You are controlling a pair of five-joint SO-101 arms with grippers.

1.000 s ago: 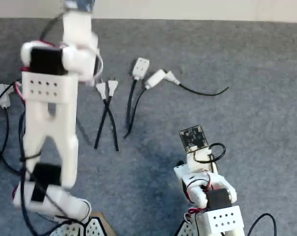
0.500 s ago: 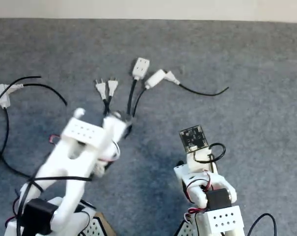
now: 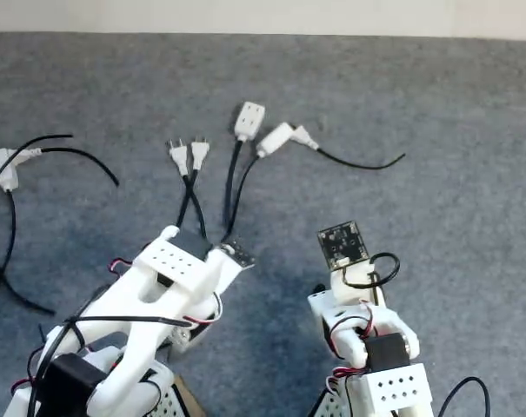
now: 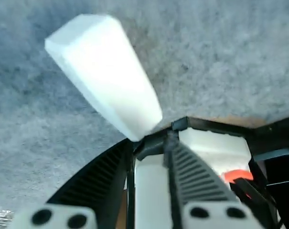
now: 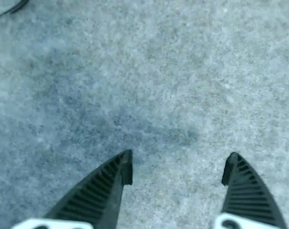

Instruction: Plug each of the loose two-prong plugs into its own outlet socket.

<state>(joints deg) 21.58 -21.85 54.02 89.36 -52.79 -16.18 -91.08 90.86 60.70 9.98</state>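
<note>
From the high view we see a grey, carpet-covered desk [image 3: 454, 104]. One loose plug [image 3: 179, 157] and a second loose plug [image 3: 199, 152] lie side by side, prongs pointing away from the arms. Their black cables cross and run toward the left arm [image 3: 171, 269], which is folded low at the near side of the desk. Just beside the plugs lies a white outlet socket [image 3: 249, 119] with nothing plugged into it. Next to it a second socket [image 3: 276, 139] touches a third plug [image 3: 302, 136], whose thin cable [image 3: 358, 163] curves away; we cannot tell whether that plug is fully seated. Another white connector [image 3: 3, 167] and cable loops lie at the desk's edge beyond the left arm. The right arm [image 3: 371, 334] sits folded, well apart from the plugs. In the left wrist view the left end effector [image 4: 153, 142] is partly open, its black ribbed fingers [image 4: 101, 176] apart at the tips and gripping nothing; beyond them are a white wedge-shaped part [image 4: 103, 76] and the grey desk. In the right wrist view the right end effector [image 5: 177, 161] is spread wide and holds nothing. Grey desk surface shows between its fingers [image 5: 106, 186], and an end of black cable [image 5: 8, 9] lies at the view's edge.
</note>
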